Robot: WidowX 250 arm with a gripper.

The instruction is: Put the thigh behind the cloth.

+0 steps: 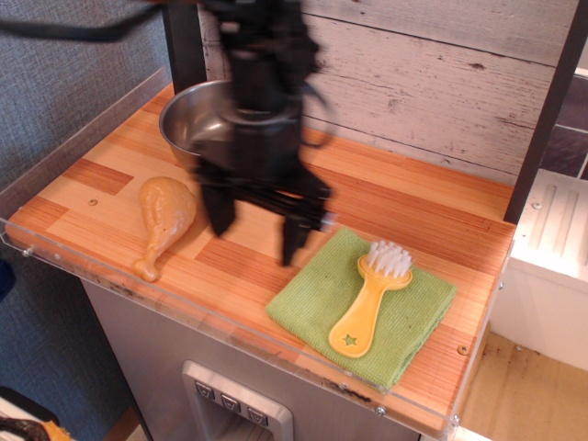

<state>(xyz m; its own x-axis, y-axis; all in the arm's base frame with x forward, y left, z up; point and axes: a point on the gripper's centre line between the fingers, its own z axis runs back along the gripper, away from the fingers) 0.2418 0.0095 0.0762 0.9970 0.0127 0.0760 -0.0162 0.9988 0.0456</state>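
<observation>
Over a striped wooden counter [413,197] backed by whitewashed planks [441,73], the blurred gripper [255,231] hangs with fingers apart, thigh [163,220] just left of them, cloth [367,308] lower right.

light: bright, even | shadows: soft | blur: pincer [254,230] motion-smeared

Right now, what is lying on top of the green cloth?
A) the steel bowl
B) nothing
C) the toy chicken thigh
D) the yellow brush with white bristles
D: the yellow brush lies on the cloth, while the thigh sits on the bare wood to the left and the steel bowl stands at the back.
</observation>
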